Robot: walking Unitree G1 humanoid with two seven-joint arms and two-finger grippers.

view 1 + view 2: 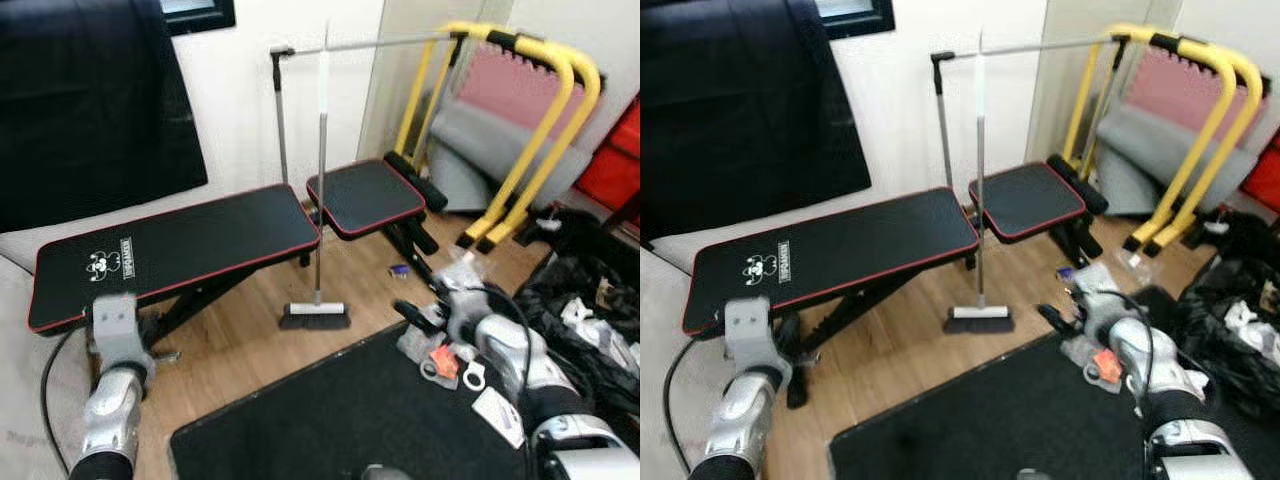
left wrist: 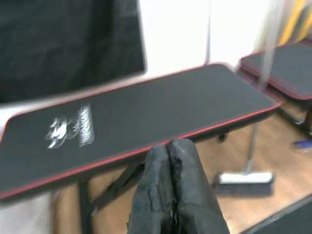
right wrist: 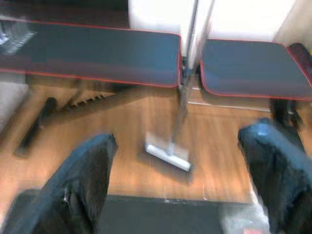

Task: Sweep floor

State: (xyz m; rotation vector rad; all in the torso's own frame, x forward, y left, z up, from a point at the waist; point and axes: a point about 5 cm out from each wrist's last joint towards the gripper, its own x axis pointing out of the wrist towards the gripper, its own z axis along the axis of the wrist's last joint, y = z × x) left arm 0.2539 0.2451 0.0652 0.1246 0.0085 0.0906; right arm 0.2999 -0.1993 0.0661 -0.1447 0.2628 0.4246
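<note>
A broom [image 1: 319,210] is standing upright on the wooden floor [image 1: 250,335], its long handle leaning against the gap between the two pads of a black weight bench [image 1: 190,245], and its dark brush head is resting on the boards just in front of the bench. A black mat [image 1: 340,420] is lying on the floor nearer the robot, its edge close to the brush head but apart from it.

The left gripper [image 2: 170,161] is hovering in front of the long bench pad, with its two black fingers pressed together and grasping nothing. The right gripper [image 3: 178,183] is reaching out over the far edge of the mat, its fingers [image 3: 85,180] spread wide apart and holding nothing, and the broom is showing between them further off.

Beside the right arm, some small clutter [image 1: 455,365] is lying on the mat, including an orange piece and white bits. A yellow metal frame [image 1: 530,130] is standing at the right of the bench, and a black bag [image 1: 590,300] is lying on the floor below it.
</note>
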